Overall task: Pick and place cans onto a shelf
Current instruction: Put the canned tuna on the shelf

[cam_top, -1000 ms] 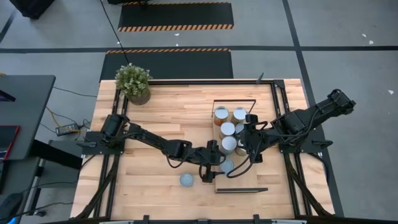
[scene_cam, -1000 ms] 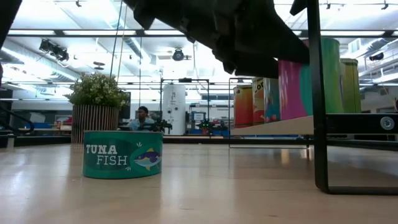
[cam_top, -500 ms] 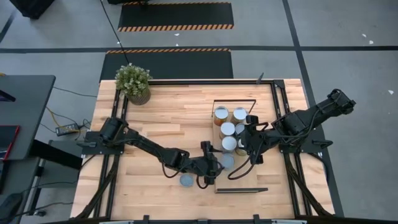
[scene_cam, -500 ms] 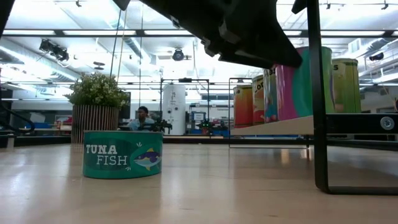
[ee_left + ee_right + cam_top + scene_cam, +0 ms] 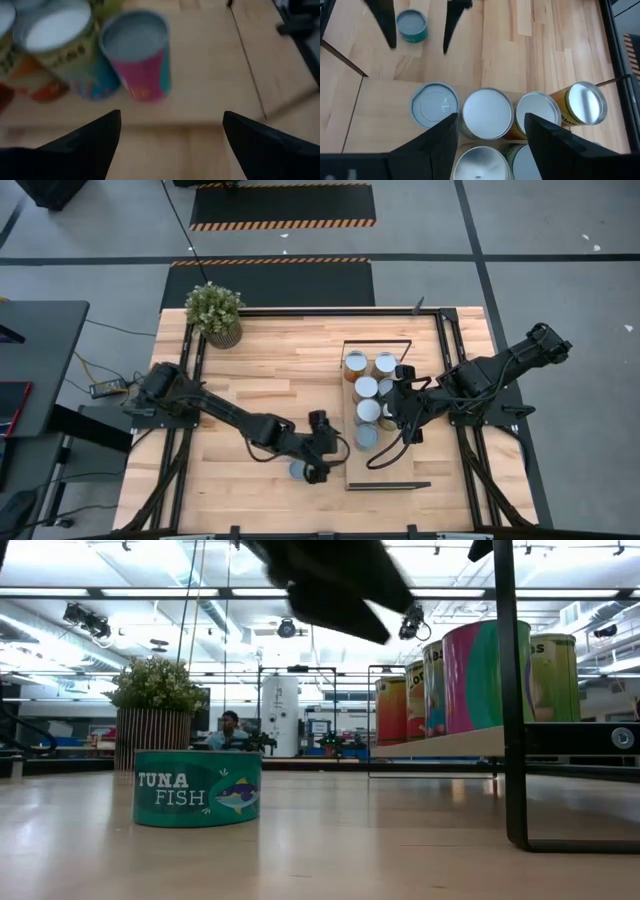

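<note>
The left pincer (image 5: 318, 463), spread and empty, has backed off the shelf (image 5: 400, 465), leaving the pink can (image 5: 140, 55) standing there. The tuna can (image 5: 298, 470) waits on the counter (image 5: 250, 370). The right pincer (image 5: 398, 412) hovers spread over the cans.

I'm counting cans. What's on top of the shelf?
Seven upright cans stand clustered on the shelf. One teal tuna can sits on the table instead. Some shelf cans look partly hidden.

The tuna can (image 5: 197, 788) is teal with white lettering. On the pale wood shelf (image 5: 210, 75), the nearest can (image 5: 137, 55) is pink and teal, grey-topped
</note>
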### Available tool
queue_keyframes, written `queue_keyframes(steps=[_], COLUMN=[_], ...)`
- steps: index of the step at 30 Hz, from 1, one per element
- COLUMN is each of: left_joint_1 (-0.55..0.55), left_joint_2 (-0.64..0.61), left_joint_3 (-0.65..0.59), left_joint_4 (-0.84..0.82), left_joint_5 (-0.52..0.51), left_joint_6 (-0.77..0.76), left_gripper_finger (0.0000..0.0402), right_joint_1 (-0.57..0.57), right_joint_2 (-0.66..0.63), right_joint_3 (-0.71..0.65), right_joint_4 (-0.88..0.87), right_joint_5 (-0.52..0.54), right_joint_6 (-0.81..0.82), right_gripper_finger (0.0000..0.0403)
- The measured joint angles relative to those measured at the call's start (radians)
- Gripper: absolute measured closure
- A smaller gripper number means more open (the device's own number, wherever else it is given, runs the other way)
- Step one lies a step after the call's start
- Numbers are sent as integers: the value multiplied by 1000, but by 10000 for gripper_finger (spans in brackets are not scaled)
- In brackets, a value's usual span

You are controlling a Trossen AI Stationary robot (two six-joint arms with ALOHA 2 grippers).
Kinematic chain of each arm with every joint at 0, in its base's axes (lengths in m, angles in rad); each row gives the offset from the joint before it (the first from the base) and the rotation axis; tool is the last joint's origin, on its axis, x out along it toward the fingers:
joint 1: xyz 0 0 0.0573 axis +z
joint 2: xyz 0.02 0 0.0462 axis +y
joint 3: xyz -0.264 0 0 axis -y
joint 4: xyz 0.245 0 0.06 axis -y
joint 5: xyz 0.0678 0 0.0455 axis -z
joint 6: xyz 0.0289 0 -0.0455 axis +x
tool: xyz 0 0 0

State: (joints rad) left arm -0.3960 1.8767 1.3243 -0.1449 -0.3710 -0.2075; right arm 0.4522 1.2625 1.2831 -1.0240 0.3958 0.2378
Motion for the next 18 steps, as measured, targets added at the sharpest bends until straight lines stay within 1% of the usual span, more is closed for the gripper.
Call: queue_keyframes(steps=[6,10,12,14,18], left_joint_1=[-28,-59,-75,-94,-126], left_joint_2=[-69,-67,-57,-54,-51], left_joint_3=[1,-5,-12,-29,-87], left_joint_4=[-278,-448,-516,-569,-555], left_joint_5=[195,277,300,301,287], left_joint_6=[-143,-248,-293,-337,-404], left_gripper_finger=[47,47,47,47,47], right_joint_1=[2,10,13,13,13], right_joint_2=[1,1,0,0,0], right_joint_3=[0,0,0,0,0], right_joint_4=[6,5,6,6,15], right_joint_5=[4,4,4,4,4], right_joint_6=[-1,2,2,2,-10], right_gripper_finger=[170,170,170,170,170])
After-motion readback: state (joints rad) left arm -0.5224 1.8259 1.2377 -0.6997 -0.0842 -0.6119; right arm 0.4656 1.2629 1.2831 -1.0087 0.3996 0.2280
